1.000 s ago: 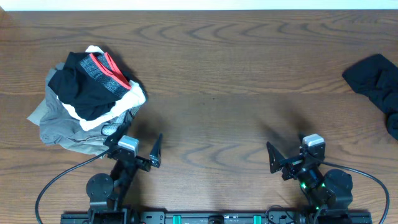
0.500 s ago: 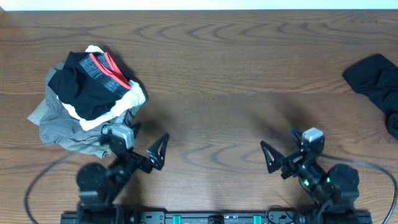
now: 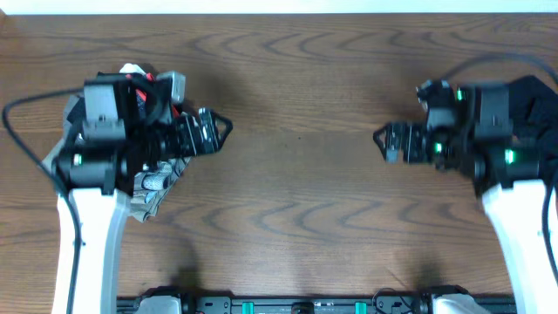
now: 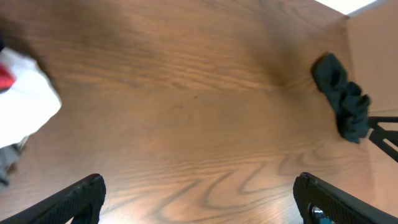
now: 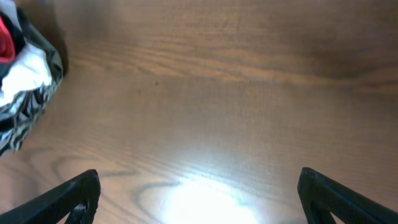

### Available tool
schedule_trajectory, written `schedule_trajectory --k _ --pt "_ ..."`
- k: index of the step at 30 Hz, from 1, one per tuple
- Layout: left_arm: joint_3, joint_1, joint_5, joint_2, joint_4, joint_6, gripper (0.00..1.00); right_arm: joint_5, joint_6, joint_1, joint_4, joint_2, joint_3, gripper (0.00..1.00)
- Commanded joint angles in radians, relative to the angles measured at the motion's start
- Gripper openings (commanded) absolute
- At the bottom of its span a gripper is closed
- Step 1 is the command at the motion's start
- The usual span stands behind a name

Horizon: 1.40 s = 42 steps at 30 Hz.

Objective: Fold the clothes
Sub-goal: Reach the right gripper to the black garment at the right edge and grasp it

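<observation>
A pile of clothes (image 3: 148, 187) in grey, black, white and red lies at the table's left, mostly hidden under my left arm. Its edge shows in the left wrist view (image 4: 22, 109) and the right wrist view (image 5: 25, 93). A black garment (image 3: 536, 96) lies at the far right, partly under my right arm, and shows in the left wrist view (image 4: 342, 102). My left gripper (image 3: 218, 131) is open and empty above bare wood, right of the pile. My right gripper (image 3: 384, 139) is open and empty, left of the black garment.
The wooden table (image 3: 296, 174) stretches between the two grippers. A light wall or board (image 4: 379, 56) stands at the table's right side. A bright glare spot (image 5: 199, 199) lies on the wood under my right gripper.
Both arms have risen from the front edge and swung out over the table. The left arm now covers the pile, the right arm covers part of the black garment. The clothes have not moved.
</observation>
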Motion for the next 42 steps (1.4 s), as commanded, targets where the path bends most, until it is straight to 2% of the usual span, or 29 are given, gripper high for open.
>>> schedule_trajectory --k 1,5,9,13,19,25,35,42 --pt "0.057 0.004 0.107 0.05 -0.012 0.01 0.98 -0.003 -0.085 -0.014 -0.069 0.109 0.169 0.99" --pt "0.056 -0.003 0.148 0.07 -0.023 0.011 0.98 0.171 0.034 -0.064 -0.103 0.189 0.271 0.99" --pt "0.056 -0.028 0.148 0.068 -0.038 0.016 0.98 0.24 0.093 -0.205 -0.113 0.284 0.34 0.97" --pt "0.056 -0.108 0.148 0.067 -0.051 0.047 0.98 0.273 0.145 -0.358 -0.109 0.415 0.388 0.88" --pt "0.056 -0.233 0.148 0.068 -0.033 0.051 0.98 0.239 0.159 -0.499 -0.004 0.599 0.409 0.84" --pt "0.056 -0.267 0.144 0.068 -0.002 0.051 0.98 0.269 0.175 -0.531 0.141 0.747 0.409 0.81" --pt "0.056 -0.267 0.144 0.068 -0.06 0.051 0.98 0.308 0.181 -0.537 0.316 0.921 0.409 0.81" --pt "0.056 -0.267 0.144 0.067 -0.073 0.051 0.98 0.335 0.183 -0.537 0.332 0.952 0.409 0.62"
